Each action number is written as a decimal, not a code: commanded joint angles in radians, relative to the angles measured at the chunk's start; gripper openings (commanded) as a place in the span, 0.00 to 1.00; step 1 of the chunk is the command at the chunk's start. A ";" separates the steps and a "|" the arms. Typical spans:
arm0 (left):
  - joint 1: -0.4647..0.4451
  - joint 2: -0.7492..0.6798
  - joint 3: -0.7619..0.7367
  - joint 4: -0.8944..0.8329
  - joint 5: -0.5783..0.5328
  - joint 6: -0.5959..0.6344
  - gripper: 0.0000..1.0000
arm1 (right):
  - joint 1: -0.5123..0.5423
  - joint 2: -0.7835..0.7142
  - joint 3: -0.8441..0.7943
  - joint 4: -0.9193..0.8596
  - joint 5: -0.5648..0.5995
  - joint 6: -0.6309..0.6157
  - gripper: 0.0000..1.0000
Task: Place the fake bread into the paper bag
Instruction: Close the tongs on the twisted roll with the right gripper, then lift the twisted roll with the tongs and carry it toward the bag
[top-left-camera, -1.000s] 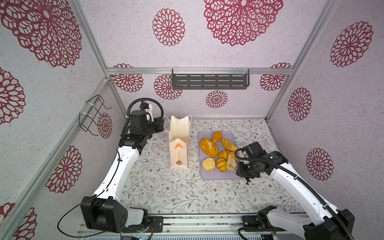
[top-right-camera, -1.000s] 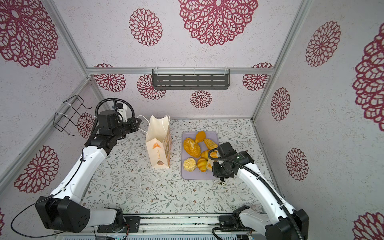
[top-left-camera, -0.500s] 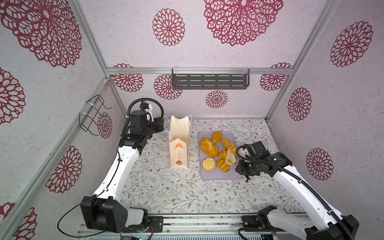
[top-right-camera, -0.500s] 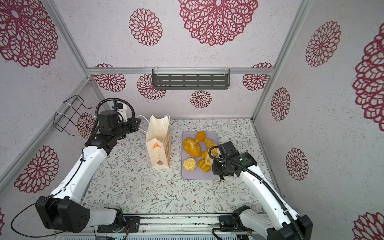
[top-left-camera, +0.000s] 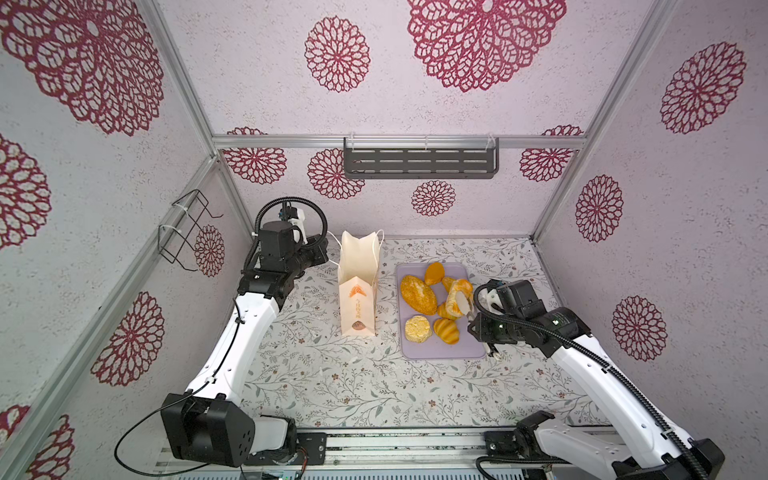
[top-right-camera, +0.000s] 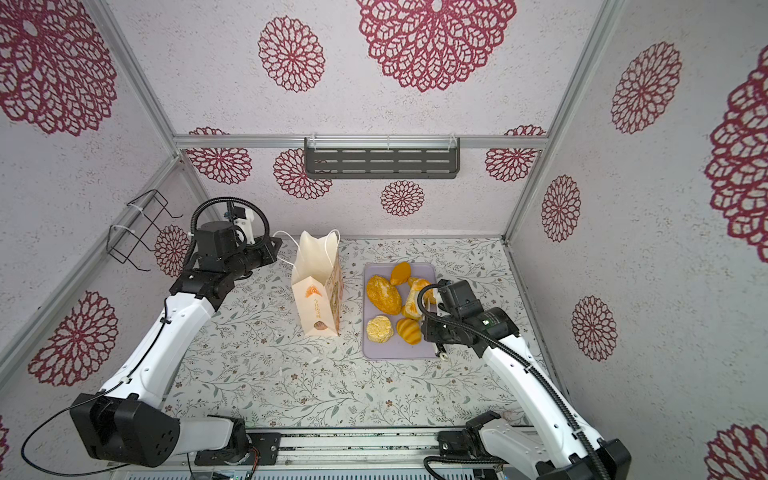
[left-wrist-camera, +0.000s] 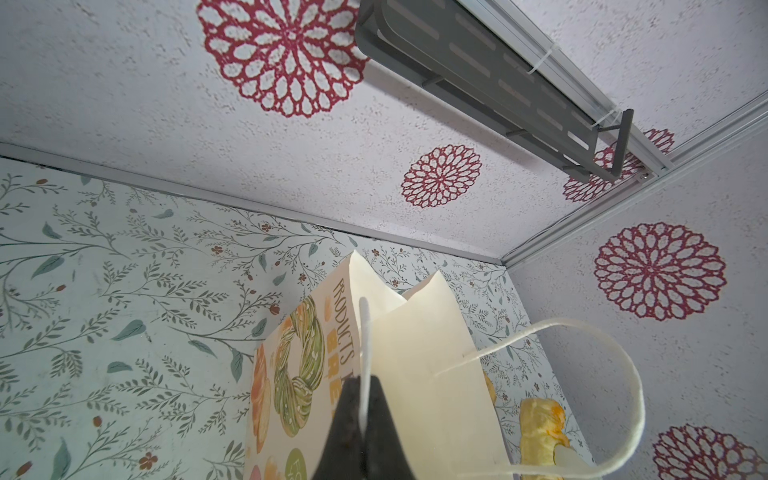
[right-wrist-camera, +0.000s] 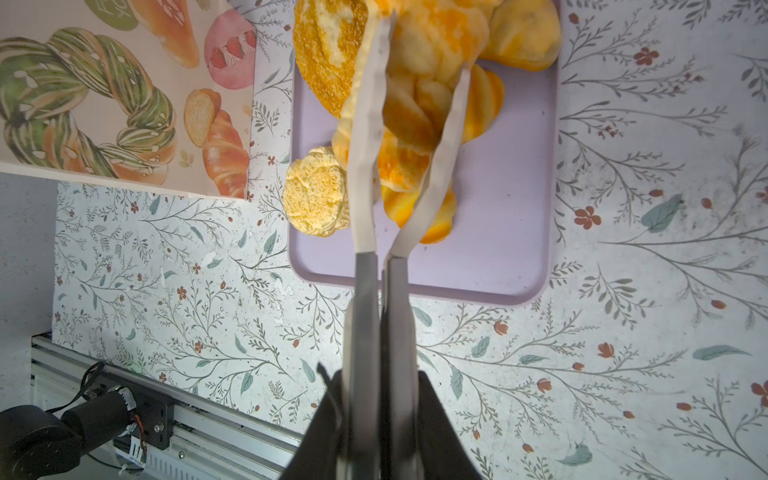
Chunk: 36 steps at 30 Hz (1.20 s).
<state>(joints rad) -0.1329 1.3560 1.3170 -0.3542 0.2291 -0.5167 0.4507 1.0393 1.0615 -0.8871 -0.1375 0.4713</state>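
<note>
Bag: cream paper bag (top-left-camera: 358, 299) upright, just left of lilac tray (top-left-camera: 440, 351), mouth up.
Left gripper (left-wrist-camera: 363, 390): jaws pinched tight on one white cord handle (left-wrist-camera: 364, 332), probably to steady the bag and keep its mouth open.
Right gripper (right-wrist-camera: 424, 45): long pale fingers (right-wrist-camera: 363, 166) clamped across orange-and-white loaf (right-wrist-camera: 411, 124), held over the tray's right side, above the other breads.
Tray contents: large oval loaf (top-left-camera: 417, 294) left, orange oval (top-left-camera: 434, 273) far, pale round bun (top-left-camera: 417, 328) and a ribbed roll (top-left-camera: 446, 331) near; others partly hidden behind the held loaf.
Bag contents: no bread seen at mouth; bottom hidden.
Next: carry left; narrow mouth likely wants the loaf end first.
</note>
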 joint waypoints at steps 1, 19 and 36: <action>-0.007 -0.023 -0.013 0.033 -0.001 0.014 0.00 | 0.003 -0.045 0.054 0.063 -0.020 0.001 0.11; -0.014 -0.031 -0.019 0.041 0.006 0.012 0.00 | 0.003 -0.063 0.129 0.176 -0.127 -0.005 0.11; -0.014 -0.028 -0.015 0.030 -0.013 0.028 0.00 | 0.021 0.055 0.324 0.204 -0.138 -0.054 0.11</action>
<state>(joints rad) -0.1413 1.3483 1.3090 -0.3408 0.2188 -0.5045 0.4595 1.0988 1.3258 -0.7609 -0.2607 0.4522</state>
